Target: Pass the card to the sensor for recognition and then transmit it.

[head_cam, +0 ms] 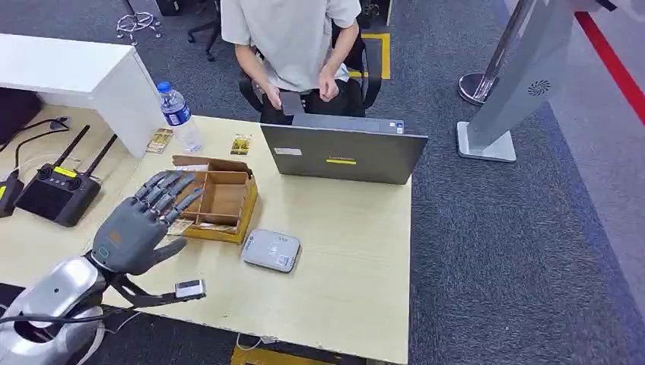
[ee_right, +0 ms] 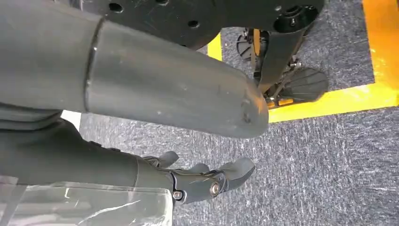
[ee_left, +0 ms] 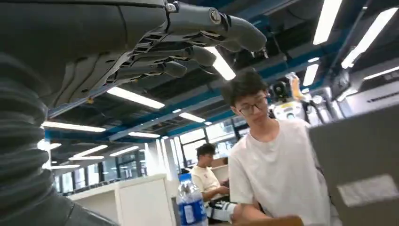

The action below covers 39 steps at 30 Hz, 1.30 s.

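Lying flat, pale grey sensor (head_cam: 271, 250)

grey sensor (head_cam: 271, 251) flat beside card box (head_cam: 220, 199)

You've got a pale matt wood-look table (head_cam: 357, 251), smooth. The box (head_cam: 220, 199) looks like brown cardboard, dull. Sensor (head_cam: 271, 250): smooth grey plastic w/ slight sheen. Laptop (head_cam: 342, 154) lid is matt grey. Bottle (head_cam: 179, 115): clear glossy plastic. Left hand (head_cam: 137, 228) is matt grey plastic; floor's rough carpet (head_cam: 517, 243).
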Motion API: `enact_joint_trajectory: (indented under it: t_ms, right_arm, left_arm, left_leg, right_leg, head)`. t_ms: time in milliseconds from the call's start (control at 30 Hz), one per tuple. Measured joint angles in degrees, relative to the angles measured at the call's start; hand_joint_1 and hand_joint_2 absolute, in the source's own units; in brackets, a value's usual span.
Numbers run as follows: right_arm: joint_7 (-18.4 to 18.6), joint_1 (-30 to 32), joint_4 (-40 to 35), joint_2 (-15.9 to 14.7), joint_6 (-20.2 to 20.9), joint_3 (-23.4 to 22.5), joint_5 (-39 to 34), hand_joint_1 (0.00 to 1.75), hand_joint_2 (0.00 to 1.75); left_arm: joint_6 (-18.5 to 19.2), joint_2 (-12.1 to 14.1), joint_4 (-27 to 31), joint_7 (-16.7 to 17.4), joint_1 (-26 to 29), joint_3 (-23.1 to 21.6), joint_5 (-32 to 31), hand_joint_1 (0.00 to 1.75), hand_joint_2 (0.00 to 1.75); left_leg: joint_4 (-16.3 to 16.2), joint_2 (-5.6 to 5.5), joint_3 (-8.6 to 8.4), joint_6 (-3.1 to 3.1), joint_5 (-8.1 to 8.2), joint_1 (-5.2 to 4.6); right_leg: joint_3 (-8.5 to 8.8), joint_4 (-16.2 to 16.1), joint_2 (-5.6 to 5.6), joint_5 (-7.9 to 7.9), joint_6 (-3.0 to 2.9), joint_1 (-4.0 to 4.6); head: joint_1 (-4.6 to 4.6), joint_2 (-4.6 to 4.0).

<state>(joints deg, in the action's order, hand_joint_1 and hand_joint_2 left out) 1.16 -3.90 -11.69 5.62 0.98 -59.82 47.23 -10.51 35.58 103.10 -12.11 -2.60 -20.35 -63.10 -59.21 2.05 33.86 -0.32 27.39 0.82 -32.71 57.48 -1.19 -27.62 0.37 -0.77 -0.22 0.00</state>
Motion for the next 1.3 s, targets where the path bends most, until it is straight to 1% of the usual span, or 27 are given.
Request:
enact_joint_trajectory:
  t_ms: [133, 267, 333, 500, 633, 733, 867, 1167, 1300]
  right_arm:
    - [0.31, -0.01, 0.02, 0.0, -0.02, -0.68, 0.09, 0.0, 0.0]
    - [0.74, -0.04, 0.02, 0.02, -0.02, -0.76, 0.48, 0.0, 0.0]
    - [1.01, -0.09, 0.02, 0.09, -0.02, -0.76, 1.07, 0.0, 0.0]
    - [1.09, -0.24, 0.02, 0.15, 0.13, -0.76, 2.14, 0.0, 0.0]
    - [1.14, -0.44, 0.02, 0.15, 0.15, -0.76, 2.89, 0.0, 0.0]
    - [1.55, -0.52, 0.02, 0.15, 0.15, -0.76, 3.19, 0.0, 0.0]
    - [2.06, -0.6, 0.02, 0.15, 0.15, -0.74, 3.5, 0.0, 0.0]
    - [1.81, -0.66, 0.02, 0.15, 0.7, -0.74, 4.0, 0.0, 0.0]
    - [1.86, -0.67, 0.02, 0.15, 0.77, -0.74, 4.13, 0.0, 0.0]
  left_arm:
    - [0.48, 0.46, 0.44, 0.57, 3.25, -1.4, -0.68, 0.0, 1.75]
    - [1.4, -0.15, -0.26, 3.63, 3.79, -1.72, -1.79, 0.0, 1.75]
    - [1.62, -1.36, -1.84, 4.53, 2.91, -2.01, -2.14, 0.0, 1.75]
    - [1.75, -6.42, -8.36, 6.71, -1.31, -2.25, -1.18, 0.0, 1.75]
    - [1.68, -9.96, -13.46, 7.26, -4.27, -2.25, -0.81, 0.0, 1.75]
    - [1.68, -11.93, -16.48, 7.32, -5.69, -2.25, -0.15, 0.0, 1.75]
    - [1.66, -13.73, -19.02, 7.32, -7.02, -2.25, 0.53, 0.0, 1.75]
    - [1.62, -15.21, -21.57, 7.41, -7.57, -2.23, 1.47, 0.0, 1.75]
    - [1.6, -15.61, -22.69, 8.7, -7.89, -2.23, 1.62, 0.0, 1.75]
  left_leg:
    - [0.0, 0.0, -0.02, 0.0, -0.01, 0.01]
    - [0.0, -0.04, -0.02, 0.0, -0.01, 0.01]
    - [0.0, -0.05, -0.02, 0.0, -0.02, 0.01]
    - [-0.02, -0.12, -0.03, 0.04, -0.05, 0.0]
    - [-0.03, -0.13, -0.03, 0.05, -0.05, -0.01]
    - [-0.04, -0.12, -0.03, 0.05, -0.05, -0.01]
    - [-0.03, -0.12, -0.03, 0.04, -0.04, 0.0]
    - [-0.03, -0.12, -0.03, 0.04, -0.05, 0.0]
    - [-0.03, -0.12, -0.03, 0.04, -0.05, 0.0]
  right_leg:
    - [0.0, 0.0, 0.0, 0.01, -0.01, 0.01]
    - [0.01, 0.0, -0.06, 0.01, -0.02, 0.01]
    - [0.01, 0.0, -0.07, 0.02, -0.02, 0.01]
    - [0.07, 0.0, -0.16, 0.05, 0.01, 0.0]
    - [0.08, 0.0, -0.17, 0.07, 0.01, 0.0]
    - [0.07, 0.0, -0.16, 0.07, 0.01, 0.0]
    - [0.06, 0.0, -0.15, 0.07, 0.01, 0.01]
    - [0.05, 0.0, -0.15, 0.07, 0.01, 0.01]
    - [0.05, 0.0, -0.15, 0.07, 0.01, 0.01]
  head:
    - [-0.04, 0.0]
    - [-0.02, 0.0]
    - [-0.02, 0.0]
    - [0.0, 0.0]
    - [0.0, 0.0]
    - [-0.02, 0.0]
    - [-0.02, 0.0]
    - [-0.02, 0.0]
    - [-0.02, 0.0]
